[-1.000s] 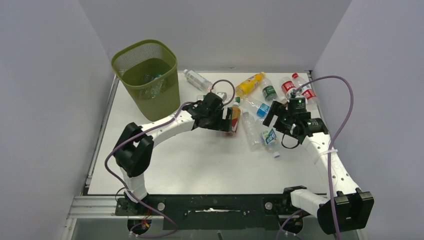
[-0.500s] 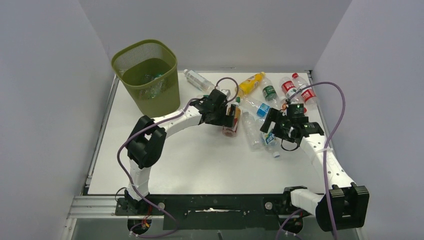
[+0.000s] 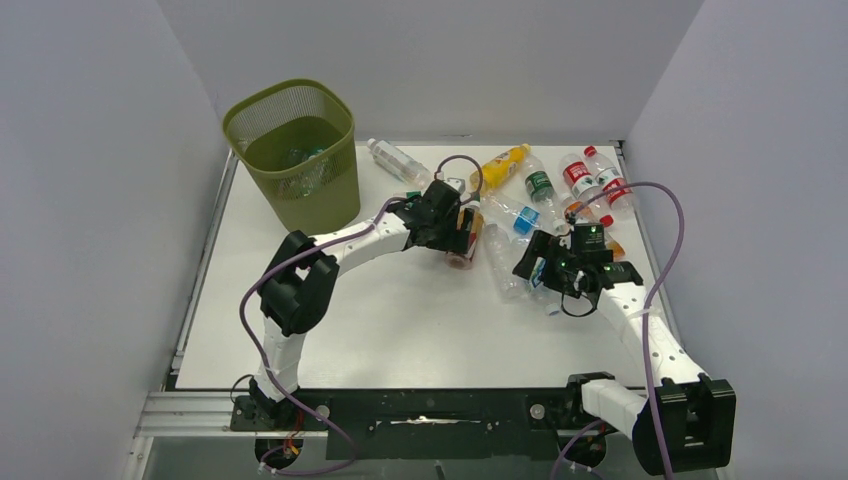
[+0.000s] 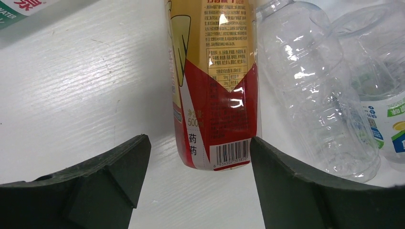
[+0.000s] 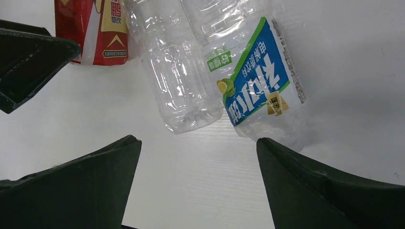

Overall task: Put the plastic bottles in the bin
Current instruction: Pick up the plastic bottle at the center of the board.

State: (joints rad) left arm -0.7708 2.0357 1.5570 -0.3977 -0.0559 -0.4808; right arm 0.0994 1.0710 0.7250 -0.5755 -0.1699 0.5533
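both gape, unclenched; my left gripper (image 4: 198, 143) straddles the red-gold bottle (image 4: 215, 95); blue-labelled bottle (image 5: 260, 71) lies just ahead of my right gripper (image 5: 198, 140).

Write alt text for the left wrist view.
A red-and-gold labelled bottle lies on the white table, its near end between the open dark fingers of the left gripper. A clear unlabelled bottle lies close beside it, to the right in the picture.

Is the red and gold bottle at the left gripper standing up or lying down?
Lying down: the red and gold bottle rests lengthwise on the table, base toward the open left gripper.
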